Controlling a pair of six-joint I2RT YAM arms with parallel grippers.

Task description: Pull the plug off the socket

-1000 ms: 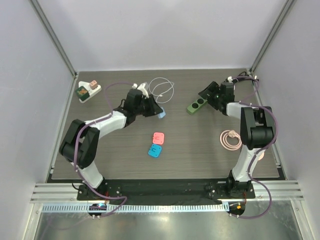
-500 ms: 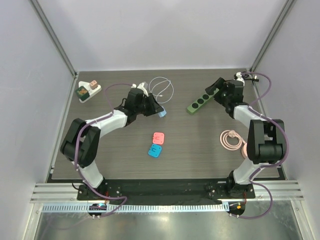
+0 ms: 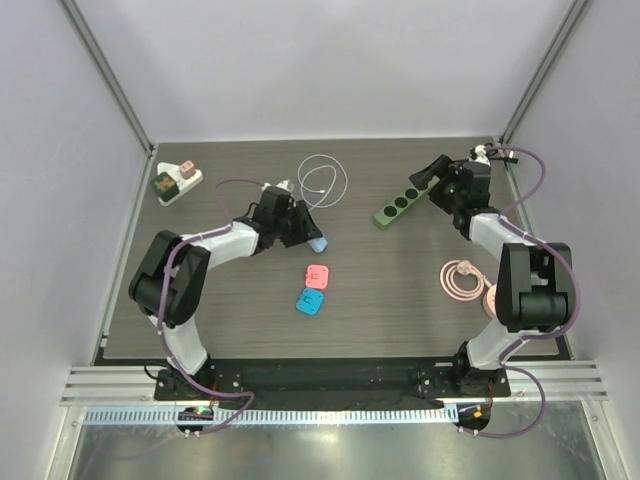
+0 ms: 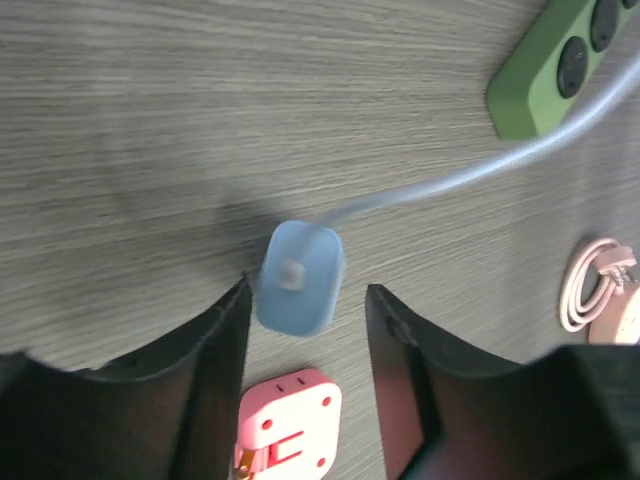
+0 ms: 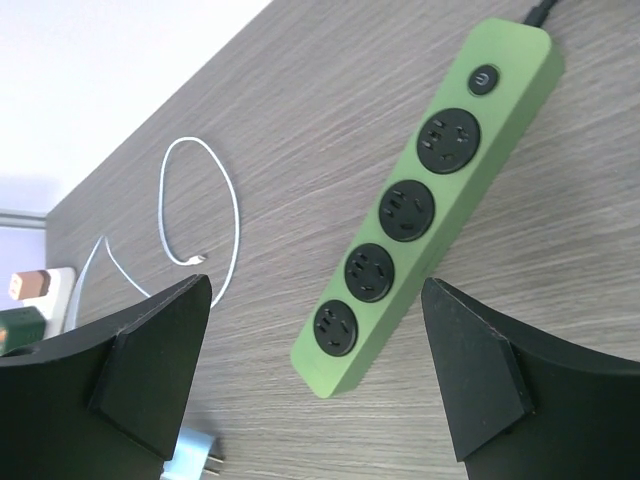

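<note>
The light-blue plug (image 3: 318, 243) lies on the table, out of the green power strip (image 3: 407, 195), whose sockets all show empty in the right wrist view (image 5: 430, 200). Its white cable (image 3: 325, 180) loops back toward the far side. My left gripper (image 3: 305, 235) is open, with the plug (image 4: 300, 278) at the mouth of its fingers (image 4: 305, 300), close to the left finger. My right gripper (image 3: 450, 188) is open and empty, just off the strip's far right end (image 5: 318, 300). The plug's prongs show in the right wrist view (image 5: 195, 458).
A pink adapter (image 3: 318, 274) and a blue adapter (image 3: 309, 302) lie near the table's middle, just near of the plug. A coiled pink cable (image 3: 460, 278) lies at the right. A white socket block (image 3: 177, 181) with small adapters sits at the far left.
My right gripper rose and stayed near the power strip's far right end. My left gripper moved nearer with the plug; the strip stayed in place.
</note>
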